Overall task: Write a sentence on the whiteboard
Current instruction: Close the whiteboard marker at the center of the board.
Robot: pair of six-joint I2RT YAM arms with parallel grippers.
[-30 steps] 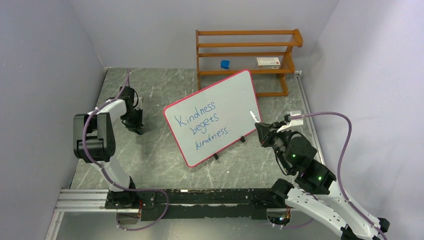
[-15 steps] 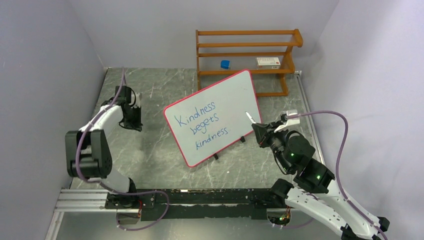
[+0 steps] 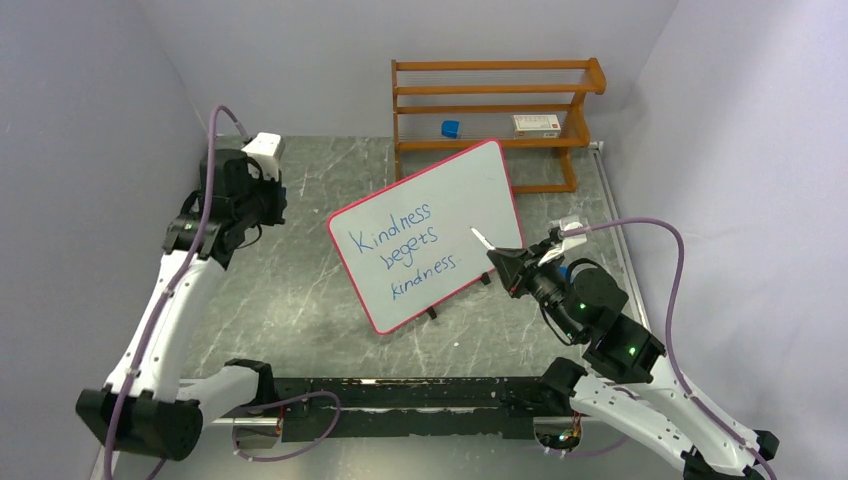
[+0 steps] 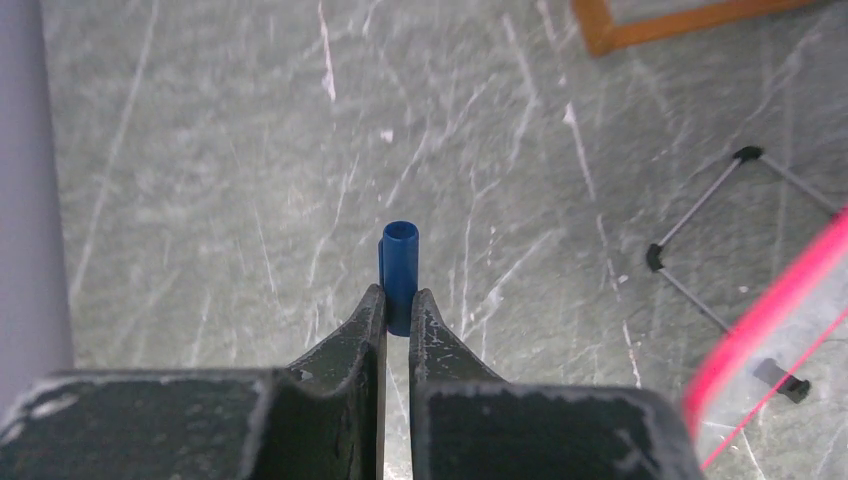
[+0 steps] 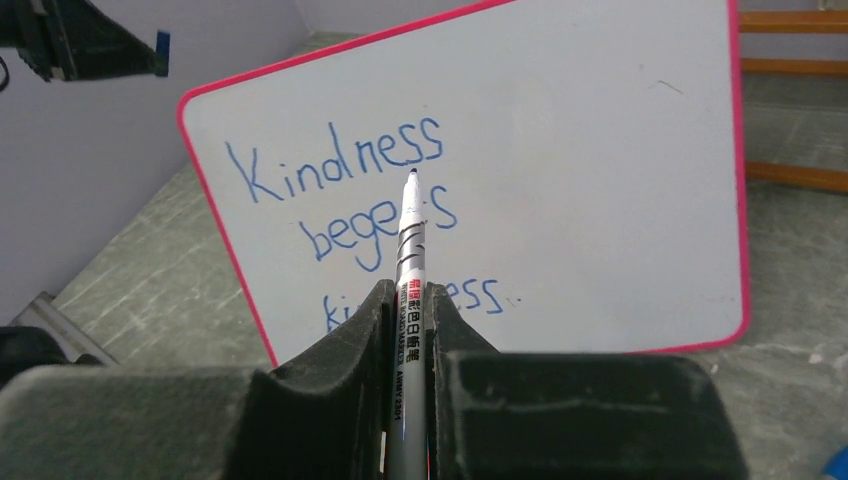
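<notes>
The whiteboard (image 3: 470, 185) with a red-pink rim stands tilted on black feet mid-table; it also shows in the right wrist view (image 5: 600, 150). The sentence (image 3: 405, 248) reads "Kindness begets kindness" in blue, three lines, and shows in the right wrist view (image 5: 340, 165) too. My right gripper (image 3: 503, 263) is shut on a grey whiteboard marker (image 5: 408, 250), uncapped, tip toward the board and off its surface. My left gripper (image 3: 270, 200) is raised at the far left, shut on a blue marker cap (image 4: 399, 262).
A wooden rack (image 3: 495, 110) stands behind the board, holding a small blue object (image 3: 450, 128) and a white box (image 3: 536, 124). The board's wire feet (image 4: 715, 190) rest on the grey marble table (image 3: 300, 300). Grey walls close in both sides.
My left arm has lifted from low beside the table to high at the far left, cap in the jaws. My right gripper has moved left with the marker, closer over the board's right part.
</notes>
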